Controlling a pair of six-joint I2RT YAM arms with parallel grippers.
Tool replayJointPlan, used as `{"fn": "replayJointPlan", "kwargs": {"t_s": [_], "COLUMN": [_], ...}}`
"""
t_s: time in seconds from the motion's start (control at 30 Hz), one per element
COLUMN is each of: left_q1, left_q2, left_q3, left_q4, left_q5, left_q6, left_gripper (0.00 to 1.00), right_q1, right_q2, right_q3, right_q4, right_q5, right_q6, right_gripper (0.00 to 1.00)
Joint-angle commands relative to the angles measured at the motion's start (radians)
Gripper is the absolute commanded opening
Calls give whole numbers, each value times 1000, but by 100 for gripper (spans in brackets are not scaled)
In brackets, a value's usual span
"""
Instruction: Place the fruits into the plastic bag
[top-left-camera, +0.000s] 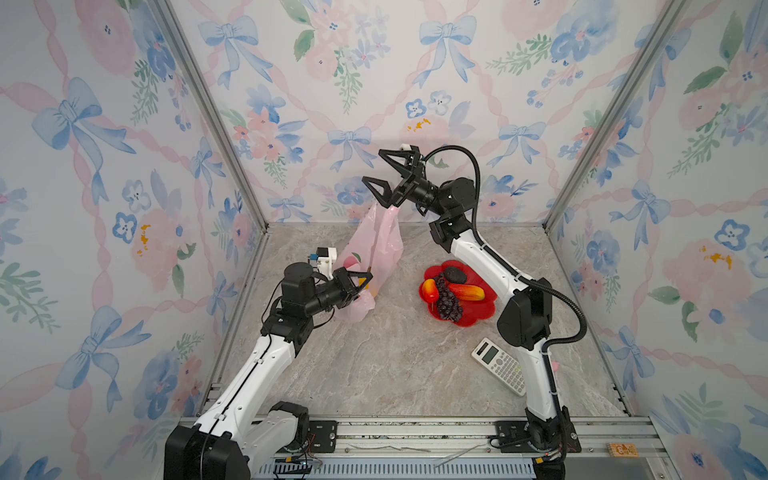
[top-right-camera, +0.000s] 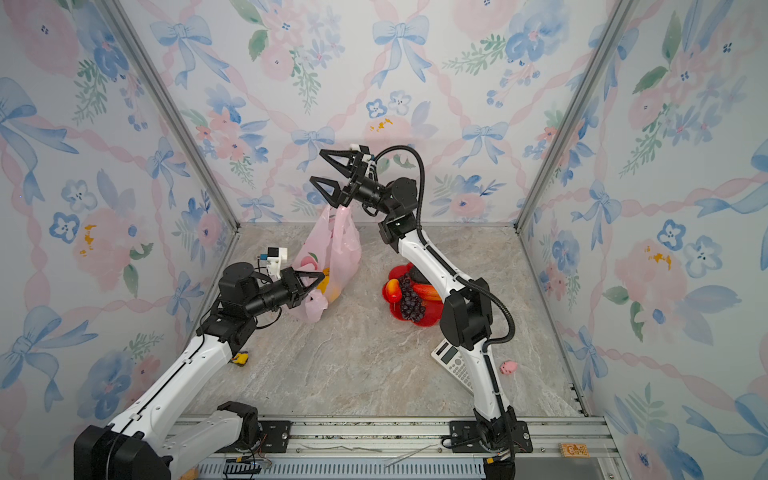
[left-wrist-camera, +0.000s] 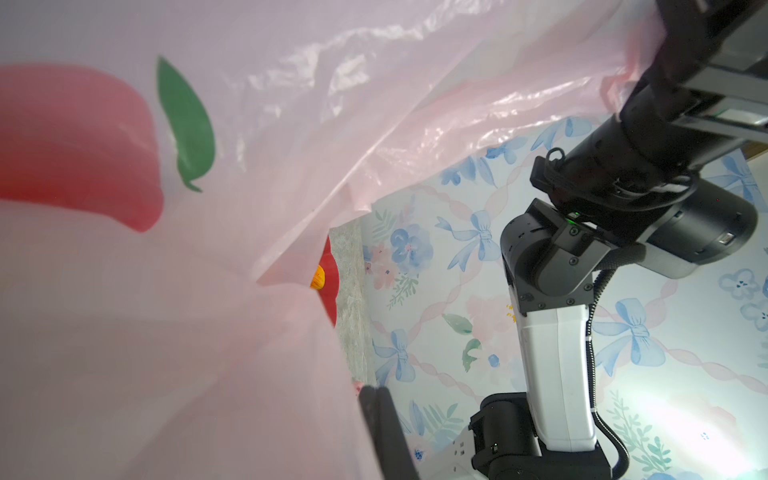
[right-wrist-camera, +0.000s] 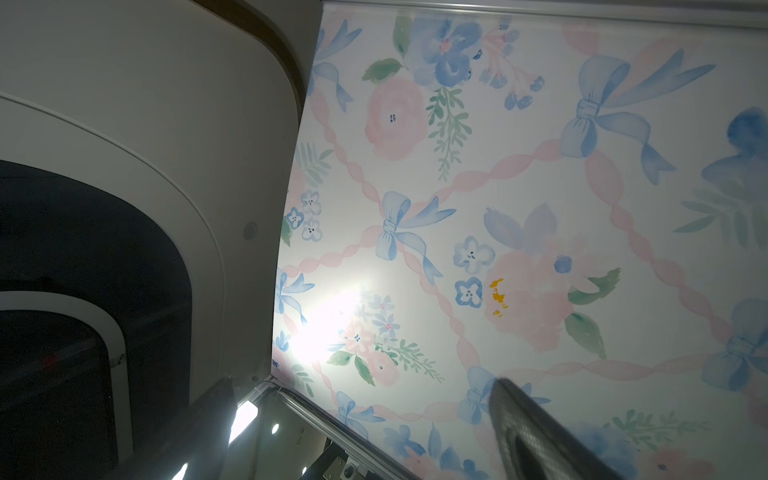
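Note:
The pale-pink plastic bag stands stretched upward at the back of the floor. My left gripper is shut on the bag's lower left edge. The bag's top hangs from the lower finger of my right gripper, raised high and open, nothing between its fingers. A yellow fruit shows through the bag. On the red plate lie two red-yellow mangoes, purple grapes and a dark avocado.
A white calculator lies by the right arm's base. A small pink pig sits further right, and a small yellow-black item under the left arm. Floral walls close in the back and both sides.

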Motion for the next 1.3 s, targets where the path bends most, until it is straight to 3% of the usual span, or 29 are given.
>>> {"fn": "replayJointPlan", "kwargs": {"t_s": [0.0,0.2,0.27,0.33,0.4,0.5,0.6,0.7,0.83,0.97,1.1,1.2,1.27], "left_q1": [-5,14,43,93,133,139,154,178,173,168,164,161,161], "left_q2": [-49,-80,-65,-57,-67,-64,-88,-85,-42,-27,-32,-33,-33], "left_q3": [-59,-66,-43,-17,34,124,168,221,279,305,302,298,300], "left_q4": [-54,-119,-166,-206,-234,-313,-339,-369,-367,-364,-363,-362,-362], "left_q5": [-44,-81,-78,-61,-69,-104,-133,-155,-154,-152,-141,-129,-123], "left_q6": [64,102,143,166,189,259,275,297,288,281,272,268,266], "left_gripper": [0,0,0,0,0,0,0,0,0,0,0,0,0], "right_q1": [-57,-85,-88,-89,-86,-86,-78,-51,-15,-66,-169,-242,-283], "right_q2": [1,20,4,-30,-90,-86,42,58,-66,-237,-366,-341,-296], "right_q3": [90,100,105,99,-6,-73,95,170,31,-132,-118,79,181], "right_q4": [91,185,120,-85,-131,128,292,142,-59,-368,-1065,-1746,-2066], "right_q5": [52,80,24,-120,-136,-11,83,-83,-243,-267,-212,-19,141], "right_q6": [50,183,159,43,-19,144,359,343,131,-179,-696,-1114,-1310], "right_gripper": [96,96,96,96,96,96,96,96,96,96,96,96,96]}}
